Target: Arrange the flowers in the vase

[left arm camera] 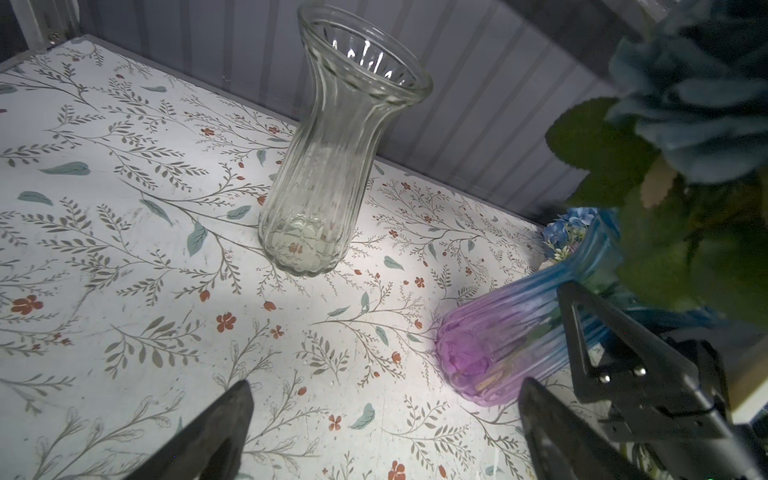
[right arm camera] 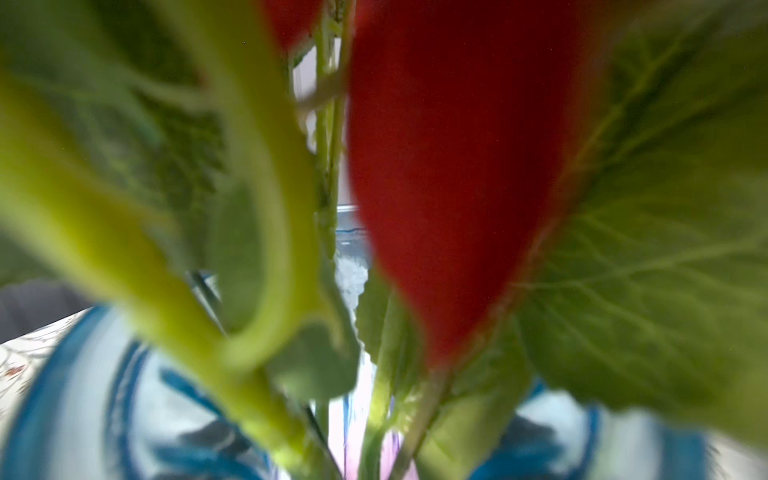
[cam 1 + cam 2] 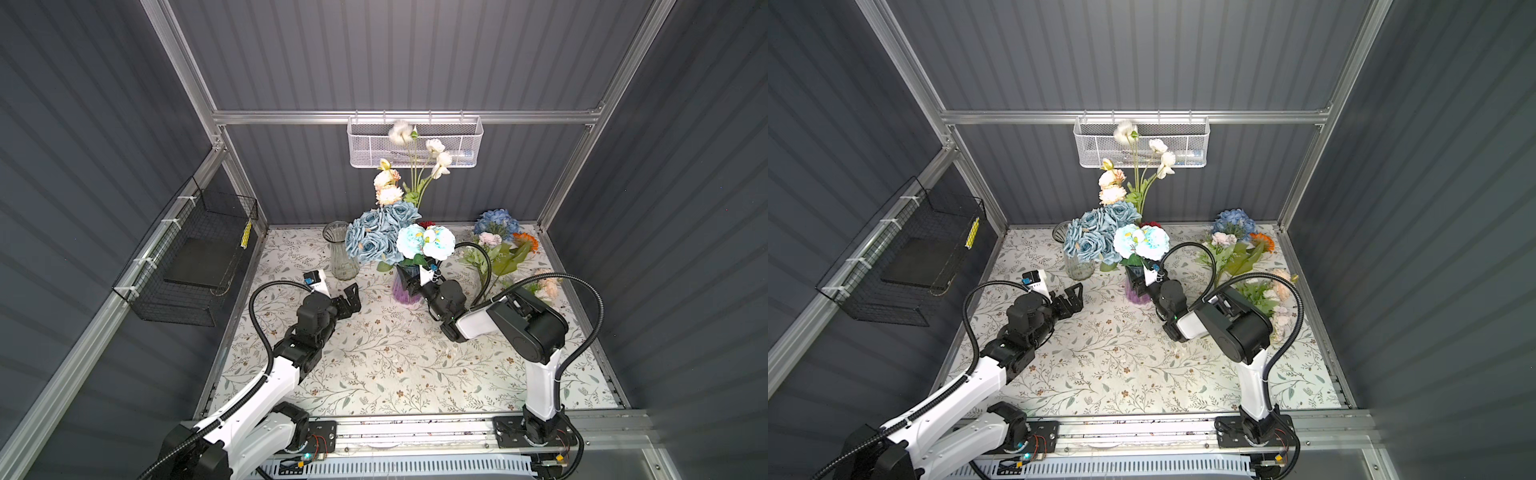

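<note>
Reaching forward, right claw [image 3: 416, 280] at purple vase [image 3: 401, 296] neck, closure unclear, left claw [image 3: 350, 298] hovering, wide apart.

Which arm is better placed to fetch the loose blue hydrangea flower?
Probably right: the blue hydrangea lies on that arm's side; the open left gripper hovers opposite, by the clear glass vase.

**Blooms Are Hiding the Vase Mouth**

Aqua blooms [image 3: 426, 243] are covering the mouth of the purple-and-blue vase [image 3: 400, 293] in both top views. The right gripper [image 3: 415, 277] at its neck is showing too little to tell whether its jaws are holding a stem. Above the vase's rim, stems [image 2: 328, 166], leaves [image 2: 644, 249] and a red petal [image 2: 449, 166] are smearing into blur in the right wrist view. Beside the vase, the right arm [image 3: 528, 324] is masking some loose flowers [image 3: 546, 282].
</note>
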Controlling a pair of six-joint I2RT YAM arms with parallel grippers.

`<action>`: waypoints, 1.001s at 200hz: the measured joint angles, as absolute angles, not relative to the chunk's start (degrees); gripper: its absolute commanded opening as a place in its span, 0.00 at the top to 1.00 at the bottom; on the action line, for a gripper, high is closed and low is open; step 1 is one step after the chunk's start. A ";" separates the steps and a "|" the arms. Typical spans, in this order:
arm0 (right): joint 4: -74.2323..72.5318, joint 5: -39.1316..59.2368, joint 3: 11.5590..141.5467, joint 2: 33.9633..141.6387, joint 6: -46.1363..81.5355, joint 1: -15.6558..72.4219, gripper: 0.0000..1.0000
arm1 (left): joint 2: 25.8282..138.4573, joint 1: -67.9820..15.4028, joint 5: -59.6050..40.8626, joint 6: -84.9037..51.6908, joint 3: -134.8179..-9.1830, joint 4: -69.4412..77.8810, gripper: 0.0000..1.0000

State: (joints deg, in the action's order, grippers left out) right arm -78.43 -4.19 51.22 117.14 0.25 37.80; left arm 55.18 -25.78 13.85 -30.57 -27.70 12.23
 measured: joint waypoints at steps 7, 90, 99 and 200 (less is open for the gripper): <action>-77.38 -3.90 52.95 117.95 0.38 37.56 0.38 | 55.05 -25.74 14.06 -30.41 -27.31 11.90 0.01; -68.14 -1.54 65.54 123.24 1.02 36.34 0.28 | 53.12 -25.02 15.66 -28.86 -25.63 8.99 0.00; -68.12 -1.26 65.54 123.24 1.04 36.16 0.26 | 53.15 -24.97 15.68 -28.64 -25.63 8.99 0.01; -72.23 1.76 48.21 111.18 1.10 35.33 0.01 | 68.60 -19.49 9.91 -21.50 -29.93 18.52 0.00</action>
State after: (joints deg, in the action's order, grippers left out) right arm -72.23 1.76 48.21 111.18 1.10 35.33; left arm 68.60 -19.49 9.91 -21.50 -29.93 18.52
